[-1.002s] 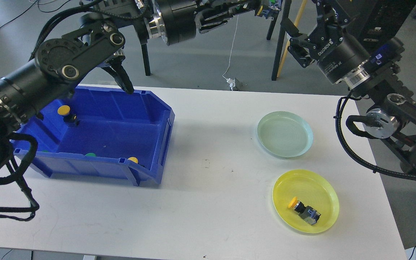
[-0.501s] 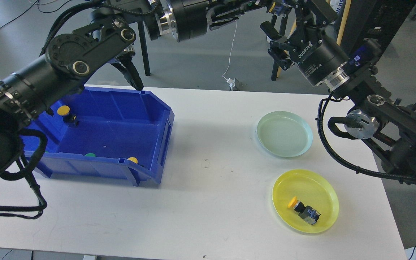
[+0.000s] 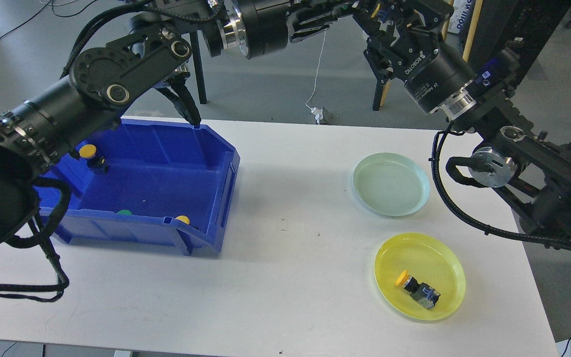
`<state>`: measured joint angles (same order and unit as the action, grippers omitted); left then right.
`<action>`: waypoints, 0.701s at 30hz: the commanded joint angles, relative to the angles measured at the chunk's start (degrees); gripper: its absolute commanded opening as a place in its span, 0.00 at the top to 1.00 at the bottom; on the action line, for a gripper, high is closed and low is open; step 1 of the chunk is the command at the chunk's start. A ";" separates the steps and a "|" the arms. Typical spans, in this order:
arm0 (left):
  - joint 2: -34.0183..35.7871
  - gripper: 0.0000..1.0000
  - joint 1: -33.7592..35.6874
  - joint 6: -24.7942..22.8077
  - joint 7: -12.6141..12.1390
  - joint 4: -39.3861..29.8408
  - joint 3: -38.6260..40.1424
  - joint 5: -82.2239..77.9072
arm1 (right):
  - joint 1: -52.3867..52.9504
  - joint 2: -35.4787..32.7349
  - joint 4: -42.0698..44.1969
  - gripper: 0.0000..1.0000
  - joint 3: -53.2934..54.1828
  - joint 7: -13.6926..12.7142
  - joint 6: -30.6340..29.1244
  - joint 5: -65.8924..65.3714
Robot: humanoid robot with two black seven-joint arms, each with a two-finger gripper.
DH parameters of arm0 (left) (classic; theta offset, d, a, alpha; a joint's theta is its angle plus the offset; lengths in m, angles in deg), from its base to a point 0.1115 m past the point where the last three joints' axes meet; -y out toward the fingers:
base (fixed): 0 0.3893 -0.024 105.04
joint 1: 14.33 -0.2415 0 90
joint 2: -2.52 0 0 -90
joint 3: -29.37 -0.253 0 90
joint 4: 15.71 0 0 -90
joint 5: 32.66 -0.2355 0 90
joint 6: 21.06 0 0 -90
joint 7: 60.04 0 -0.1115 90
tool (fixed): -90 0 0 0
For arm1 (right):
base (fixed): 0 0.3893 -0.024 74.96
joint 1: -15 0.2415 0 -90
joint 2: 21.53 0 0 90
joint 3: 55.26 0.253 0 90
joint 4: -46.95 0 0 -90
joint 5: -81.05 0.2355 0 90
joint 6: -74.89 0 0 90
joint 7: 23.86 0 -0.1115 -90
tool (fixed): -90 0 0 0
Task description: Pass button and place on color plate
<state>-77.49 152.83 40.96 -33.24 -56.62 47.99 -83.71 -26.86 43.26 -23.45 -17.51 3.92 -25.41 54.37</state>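
Observation:
My left gripper [image 3: 365, 11] is high at the top of the head view, beyond the table's far edge, shut on a small button [image 3: 377, 11] that shows yellow and blue. My right gripper [image 3: 387, 27] is right against it from the right, its fingers spread beside the button. A pale green plate [image 3: 391, 184] lies bare at the right of the table. A yellow plate [image 3: 429, 253] in front of it holds a yellow-capped button [image 3: 417, 291] lying on its side.
A blue bin [image 3: 226, 168] stands at the left of the white table [image 3: 290, 277]. It holds a yellow button [image 3: 87, 151] at the back, and a green one [image 3: 124, 212] and a yellow one [image 3: 182, 219] at its front wall. Chair legs stand behind the table.
My right gripper has swung left and up to meet the left gripper at the top. The left gripper has moved a little right with the button. The plates and bin have not moved.

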 commanded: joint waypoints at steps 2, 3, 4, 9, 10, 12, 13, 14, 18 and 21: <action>-0.14 0.74 0.00 -0.01 0.01 -0.05 -0.07 -0.01 | 0.38 -0.01 0.00 0.90 -0.13 -0.35 -0.16 -0.04; -0.14 0.74 0.00 -0.01 0.01 -0.05 -0.07 0.08 | 0.46 -0.01 0.08 0.91 -0.13 -0.35 -0.16 -0.12; -0.14 0.74 0.00 -0.01 0.01 -0.05 -0.07 -0.01 | 0.64 -0.01 0.09 0.92 -0.13 -0.35 -0.16 -0.12; -0.14 0.61 -0.26 -0.01 -0.60 0.04 0.02 -0.01 | 0.64 -0.01 0.09 0.93 -0.13 -0.35 -0.16 -0.21; -0.14 0.50 -0.35 -0.01 -0.95 0.12 0.28 0.08 | 0.64 -0.01 0.17 0.93 -0.13 -0.35 -0.07 -0.21; -0.05 0.18 -0.52 -0.01 -1.22 0.13 0.54 0.08 | 0.82 -0.01 0.26 0.93 -0.13 -0.35 0.02 -0.21; 0.03 0.17 -0.52 -0.01 -1.22 0.13 0.54 0.17 | 0.82 -0.01 0.35 0.93 -0.13 -0.35 0.02 -0.21; 0.03 0.13 -0.61 -0.01 -1.22 0.13 0.46 0.08 | 0.82 -0.01 0.35 0.93 -0.13 -0.44 0.02 -0.21; 0.12 0.06 -0.70 -0.01 -1.22 0.04 0.46 0.08 | 1.26 -0.01 0.53 0.93 -0.13 -0.53 0.11 -0.30; 0.21 0.03 -0.70 -0.01 -1.22 0.04 0.20 -0.01 | 1.43 -0.10 0.70 0.93 -0.13 -0.79 0.54 -0.38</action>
<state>-77.51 152.29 40.90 -34.15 -56.62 48.52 -83.54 -25.84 43.28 -22.91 -17.73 3.33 -25.22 54.02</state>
